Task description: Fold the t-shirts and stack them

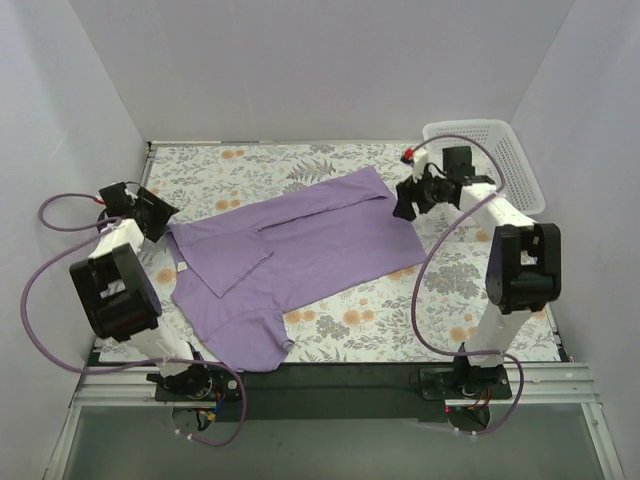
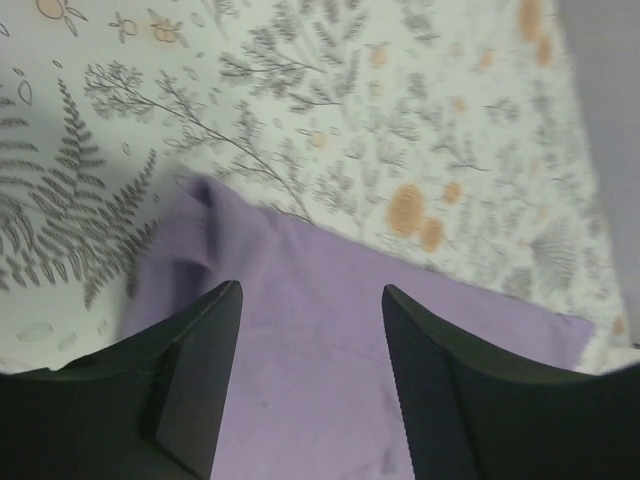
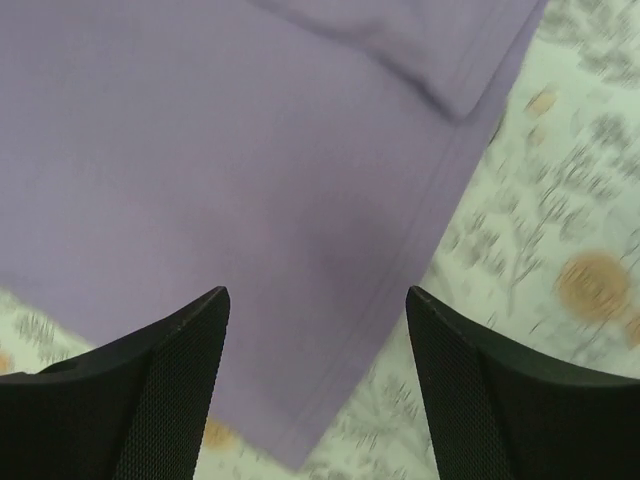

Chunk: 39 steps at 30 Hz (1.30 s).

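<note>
The lavender-purple t-shirt (image 1: 300,255) lies spread across the flowered table, one side folded over lengthwise, a sleeve near the front edge. My left gripper (image 1: 160,215) is open at the shirt's left end; its wrist view shows purple cloth (image 2: 310,340) between the black fingers (image 2: 200,370), empty. My right gripper (image 1: 408,205) is open over the shirt's right hem; its wrist view shows the hem corner (image 3: 330,300) between the fingers (image 3: 180,380), empty.
A white lattice basket (image 1: 510,150) stands at the back right corner. The flowered tablecloth (image 1: 450,290) covers the table. Grey walls close in on both sides and the back. Purple cables loop off both arms.
</note>
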Motion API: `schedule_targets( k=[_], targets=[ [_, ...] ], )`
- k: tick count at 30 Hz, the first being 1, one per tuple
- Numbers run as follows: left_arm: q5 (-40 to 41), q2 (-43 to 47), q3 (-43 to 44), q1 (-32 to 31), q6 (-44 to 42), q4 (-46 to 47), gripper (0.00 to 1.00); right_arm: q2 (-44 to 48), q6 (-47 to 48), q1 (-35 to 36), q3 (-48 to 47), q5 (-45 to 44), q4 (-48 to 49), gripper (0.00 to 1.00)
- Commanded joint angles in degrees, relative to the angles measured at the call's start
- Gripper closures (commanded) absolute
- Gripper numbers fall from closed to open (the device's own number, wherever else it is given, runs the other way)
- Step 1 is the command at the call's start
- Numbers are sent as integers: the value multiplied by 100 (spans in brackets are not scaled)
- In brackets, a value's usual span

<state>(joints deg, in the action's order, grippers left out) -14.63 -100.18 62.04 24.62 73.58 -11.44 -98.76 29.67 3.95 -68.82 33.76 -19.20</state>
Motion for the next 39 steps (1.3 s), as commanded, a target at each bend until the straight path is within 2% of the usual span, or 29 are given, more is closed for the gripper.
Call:
schedule_targets(
  k=[1,3,4,5,7,12,17,23,31,34,39],
  targets=[
    [-469,1482,-472,-1,-55,405,41,-738,-1346,203,-1463,-729,242,25],
    [-838,2008,-1087,-1,-37,651,41,-1740,-2110,229,-2807,-862,93,31],
    [-1187,2142,-1272,-1,-28,696,41,-2065,-2289,221,-3222,-845,-134,34],
    [-1365,2274,-1587,-10,-54,783,41,-2712,-2395,229,-4052,-818,-276,35],
    [-1751,2608,-1879,-97,-116,933,41,-3478,-2597,230,-4717,-669,-539,38],
    [-2017,2986,-2397,-239,-318,986,41,-4344,-2844,273,-6027,-625,-567,39],
    [-2061,3127,-2574,-265,-388,969,41,-4731,-2923,361,-6109,-572,-506,40],
    [-2052,3128,-2592,-274,-415,924,41,-4723,-2923,361,-5749,-370,-453,54],
    [-2070,3084,-2601,-282,-415,933,41,-4608,-2905,361,-5590,-185,-374,56],
    [-2070,3075,-2609,-282,-424,924,41,-4670,-2923,361,-5651,-159,-356,62],
    [-2096,3066,-2609,-274,-424,925,41,-4740,-2914,353,-5652,-133,-365,80]
  ],
)
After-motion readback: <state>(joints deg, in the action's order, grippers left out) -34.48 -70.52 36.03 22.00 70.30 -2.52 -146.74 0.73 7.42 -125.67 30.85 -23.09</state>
